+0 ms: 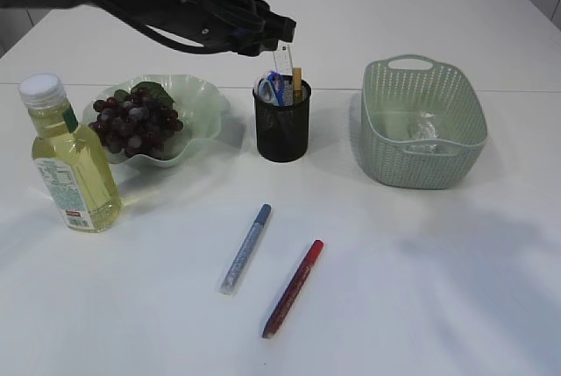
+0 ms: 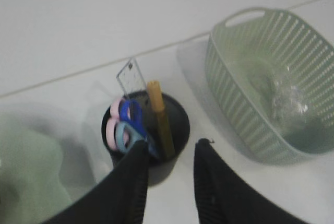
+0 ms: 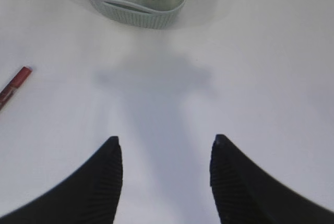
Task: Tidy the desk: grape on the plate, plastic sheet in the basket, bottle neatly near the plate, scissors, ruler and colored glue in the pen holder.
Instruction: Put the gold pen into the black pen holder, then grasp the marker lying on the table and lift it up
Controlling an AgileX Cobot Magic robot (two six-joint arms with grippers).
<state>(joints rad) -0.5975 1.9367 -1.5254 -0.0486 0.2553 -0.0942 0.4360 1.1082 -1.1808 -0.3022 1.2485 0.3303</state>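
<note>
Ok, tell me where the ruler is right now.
The clear ruler stands upright in the black pen holder at the table's middle in the exterior view, beside the scissors, between the plate and basket.

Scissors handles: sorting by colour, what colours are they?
Blue, pink and light blue scissors handles; left wrist view shows them best.

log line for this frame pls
left jaws: open above pen holder | ruler, scissors: in holder | blue glue, red glue: on table | right jaws: open, empty

Plate with grapes left of pen holder, basket right. Bottle front-left of plate. Two glue pens in front of holder; scissors, ruler inside.
</note>
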